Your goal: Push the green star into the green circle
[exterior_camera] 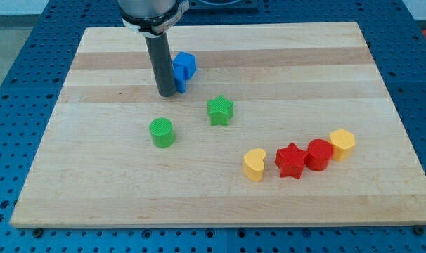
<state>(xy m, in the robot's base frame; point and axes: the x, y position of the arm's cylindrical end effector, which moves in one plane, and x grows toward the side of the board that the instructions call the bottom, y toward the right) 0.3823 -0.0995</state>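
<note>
The green star (219, 110) lies near the middle of the wooden board (93, 176). The green circle (161, 133) stands to its lower left, a clear gap between them. My tip (166, 93) rests on the board above the green circle and to the upper left of the star, apart from both. It stands right beside a blue block (183, 69), whose left part the rod hides.
At the view's lower right sits a row of blocks: a yellow heart-like block (254, 165), a red star (291, 160), a red cylinder (319, 154) and a yellow block (342, 143). The board's edges border a blue perforated table.
</note>
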